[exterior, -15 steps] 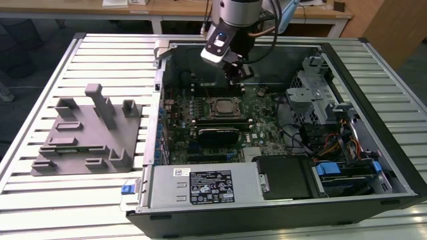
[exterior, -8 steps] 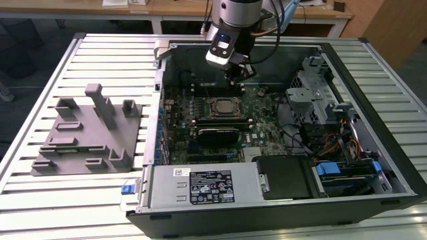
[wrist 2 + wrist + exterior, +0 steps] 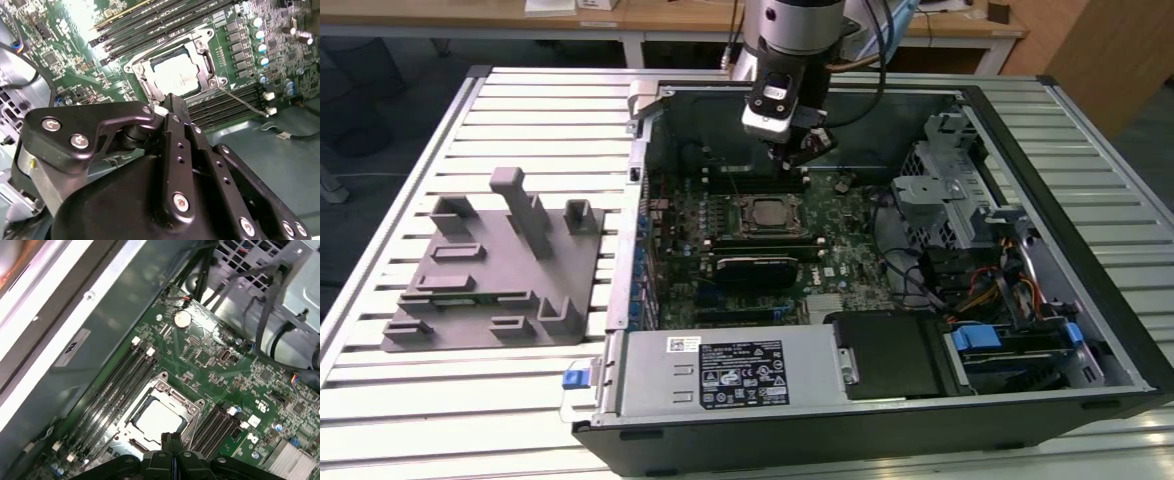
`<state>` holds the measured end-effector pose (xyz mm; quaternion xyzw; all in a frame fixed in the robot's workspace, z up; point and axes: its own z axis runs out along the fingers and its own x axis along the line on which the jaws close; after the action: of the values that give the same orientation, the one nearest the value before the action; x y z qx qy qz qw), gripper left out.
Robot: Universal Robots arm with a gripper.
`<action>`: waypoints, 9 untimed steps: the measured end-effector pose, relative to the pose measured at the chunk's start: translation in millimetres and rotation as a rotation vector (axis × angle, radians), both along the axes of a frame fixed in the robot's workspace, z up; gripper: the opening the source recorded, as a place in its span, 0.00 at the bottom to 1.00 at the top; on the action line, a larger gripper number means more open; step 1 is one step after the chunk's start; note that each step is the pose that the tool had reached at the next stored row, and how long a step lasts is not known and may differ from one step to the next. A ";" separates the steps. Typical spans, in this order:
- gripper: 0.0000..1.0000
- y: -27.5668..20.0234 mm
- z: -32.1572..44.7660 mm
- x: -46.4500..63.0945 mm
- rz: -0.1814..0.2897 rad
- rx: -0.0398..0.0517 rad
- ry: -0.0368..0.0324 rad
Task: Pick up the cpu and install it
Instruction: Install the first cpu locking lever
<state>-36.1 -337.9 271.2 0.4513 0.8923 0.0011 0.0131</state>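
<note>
Cpu (image 3: 159, 421) in socket (image 3: 166, 384), claw (image 3: 172, 437) upright above, pinched closed

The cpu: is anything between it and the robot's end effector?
Nothing. In the first wrist view the end effector hangs above the cpu with bare air between.

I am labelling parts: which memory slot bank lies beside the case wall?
The bank between the cpu and the grey wall; the other bank sits on the cpu's opposite side.
</note>
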 end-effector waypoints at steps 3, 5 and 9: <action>0.11 -0.1 -0.1 0.0 0.033 -0.0001 0.0000; 0.11 -0.1 -0.2 -0.1 0.064 -0.0003 0.0000; 0.11 -0.1 -0.4 -0.1 0.137 -0.0004 0.0000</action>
<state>-36.2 -338.0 270.7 0.3893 0.9210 0.0018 0.0130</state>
